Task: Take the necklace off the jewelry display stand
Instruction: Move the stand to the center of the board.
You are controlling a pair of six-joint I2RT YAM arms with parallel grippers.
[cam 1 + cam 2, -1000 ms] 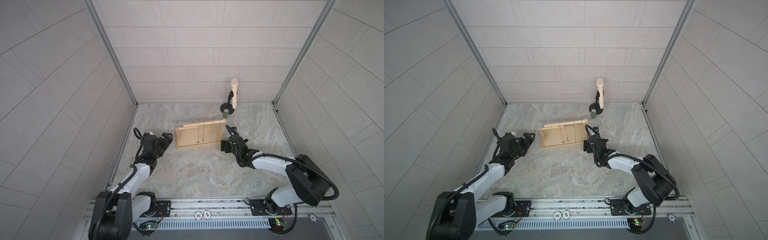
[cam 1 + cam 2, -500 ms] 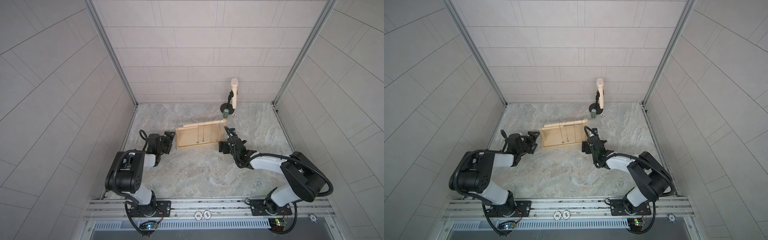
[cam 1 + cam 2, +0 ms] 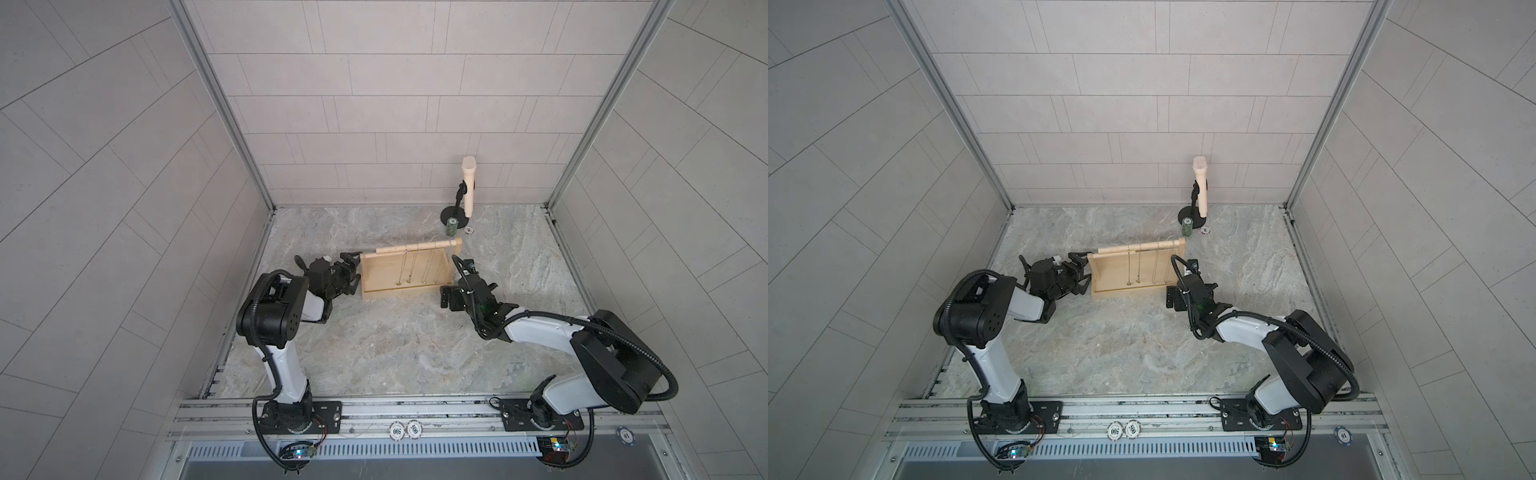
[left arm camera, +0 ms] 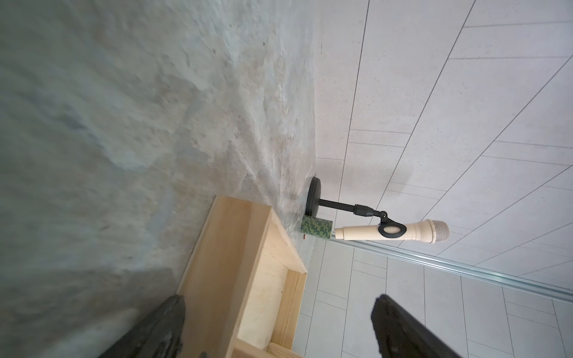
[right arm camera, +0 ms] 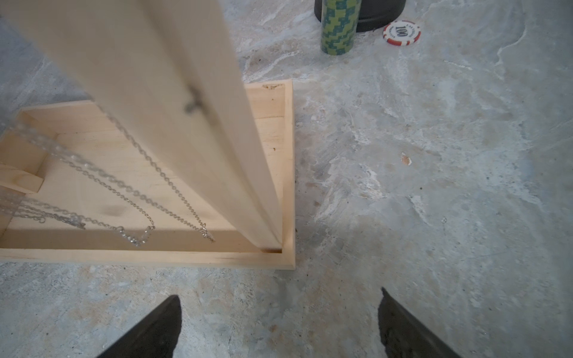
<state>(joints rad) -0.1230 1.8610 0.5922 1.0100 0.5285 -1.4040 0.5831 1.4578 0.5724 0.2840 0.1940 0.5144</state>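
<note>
Necklace [image 5: 170, 187]: hangs from dowel [image 3: 415, 246] of jewelry display stand [image 3: 378, 276], between both claws.
Left claw [image 4: 279, 300]: wide open, empty, at the low end.
Right claw [image 5: 279, 299]: wide open, empty, just short of the upright [image 5: 170, 108].
Plan: I'd pinch one chain low, then slide it off the dowel's free tip.
Unclear: chains blur together close up.

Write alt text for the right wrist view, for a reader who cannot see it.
Silver necklaces hang inside a pale wooden jewelry display stand, close beside its upright end board. The right pincer, open and empty, points toward the stand's corner; a green patterned cylinder and a red-and-white chip sit beyond.
</note>
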